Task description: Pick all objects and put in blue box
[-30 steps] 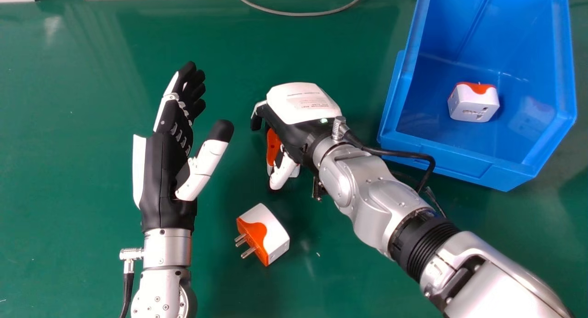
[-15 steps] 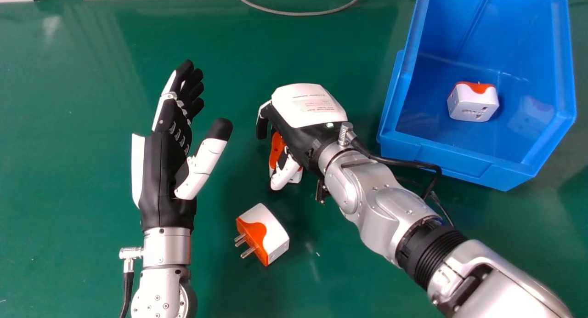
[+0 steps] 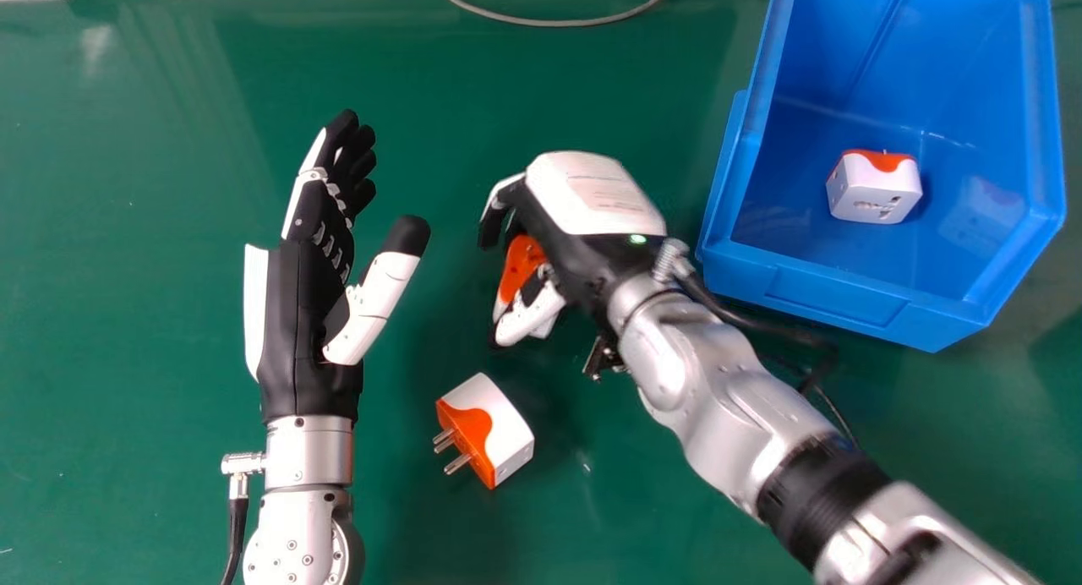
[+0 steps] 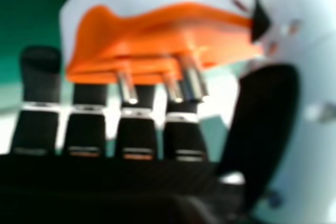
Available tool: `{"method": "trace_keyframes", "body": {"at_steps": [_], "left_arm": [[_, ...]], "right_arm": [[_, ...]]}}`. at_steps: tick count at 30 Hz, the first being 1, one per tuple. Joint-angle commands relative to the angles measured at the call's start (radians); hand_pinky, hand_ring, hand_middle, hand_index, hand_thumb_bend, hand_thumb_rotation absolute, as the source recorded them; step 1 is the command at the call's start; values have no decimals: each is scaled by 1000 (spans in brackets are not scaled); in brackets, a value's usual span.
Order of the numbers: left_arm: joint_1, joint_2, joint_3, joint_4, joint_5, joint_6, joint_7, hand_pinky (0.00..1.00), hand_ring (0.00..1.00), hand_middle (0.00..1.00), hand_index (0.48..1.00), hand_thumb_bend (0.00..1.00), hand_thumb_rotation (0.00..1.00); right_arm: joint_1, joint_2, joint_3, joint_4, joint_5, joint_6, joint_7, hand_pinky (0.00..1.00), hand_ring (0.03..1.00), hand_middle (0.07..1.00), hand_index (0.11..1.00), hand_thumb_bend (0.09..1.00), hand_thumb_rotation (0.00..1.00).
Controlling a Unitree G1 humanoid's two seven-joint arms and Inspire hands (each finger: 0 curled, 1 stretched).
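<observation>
Right hand [image 3: 592, 192]: fingers [image 3: 492, 226] bent round one plug [image 3: 521, 264], thumb [image 3: 531, 314] on its other side, little gap left.
Pins [image 4: 126, 86]: on that plug's orange face.
Loose plug [image 3: 505, 429]: lying on the table [image 3: 127, 331], between both arms.
Left hand [image 3: 296, 314]: fingers straight, thumb spread, holding nothing.
Box [image 3: 833, 302]: beyond the right forearm.
Boxed plug [image 3: 875, 192]: on its floor.
</observation>
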State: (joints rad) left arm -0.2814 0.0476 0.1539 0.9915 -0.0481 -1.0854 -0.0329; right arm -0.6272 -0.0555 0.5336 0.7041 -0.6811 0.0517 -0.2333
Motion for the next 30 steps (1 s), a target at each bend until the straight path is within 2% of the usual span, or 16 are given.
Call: {"method": "trace_keyframes", "body": {"at_steps": [1, 3, 6, 8, 15, 19, 21, 24, 27, 30], "left_arm": [[-5, -5, -1, -15, 6, -18, 1, 906, 899, 896, 884, 908, 652], [-1, -10, -3, -20, -3, -11, -7, 905, 899, 895, 883, 908, 653], [0, -14, -4, -22, -7, -10, -12, 904, 899, 896, 888, 917, 654], [1, -14, -2, -20, -16, -11, -22, 903, 899, 897, 892, 921, 655], [9, -17, -2, -30, -17, -8, -28, 909, 902, 902, 902, 932, 657], [11, -16, -4, -28, -9, -4, -27, 911, 902, 904, 905, 940, 660], [12, -17, -6, -28, -13, -1, -34, 911, 902, 904, 905, 940, 660], [9, -19, -4, -25, -14, -7, -35, 921, 908, 907, 907, 946, 662], [6, -20, -2, -21, -18, -16, -38, 926, 910, 909, 908, 946, 663], [5, -22, 0, -22, -27, -18, -47, 929, 911, 911, 911, 946, 663]], "right_arm": [[44, -20, -44, -93, 14, -43, -72, 347, 400, 498, 546, 508, 0], [85, -38, -64, -146, 9, -71, -126, 337, 406, 502, 541, 504, 0], [135, -53, -88, -213, 4, -108, -191, 324, 409, 511, 533, 499, 0], [164, -55, -98, -260, 3, -125, -216, 325, 410, 512, 528, 499, 0], [250, -52, -136, -379, 15, -261, -332, 311, 410, 517, 533, 494, 0], [279, -37, -172, -398, 55, -366, -386, 311, 407, 516, 535, 493, 0], [291, -21, -193, -402, 79, -409, -403, 311, 407, 516, 535, 493, 0], [296, -1, -222, -384, 98, -483, -449, 313, 408, 518, 532, 493, 0], [297, 24, -249, -371, 87, -523, -529, 314, 408, 517, 530, 493, 0], [288, 38, -269, -347, 50, -552, -632, 317, 408, 515, 529, 494, 0]]}}
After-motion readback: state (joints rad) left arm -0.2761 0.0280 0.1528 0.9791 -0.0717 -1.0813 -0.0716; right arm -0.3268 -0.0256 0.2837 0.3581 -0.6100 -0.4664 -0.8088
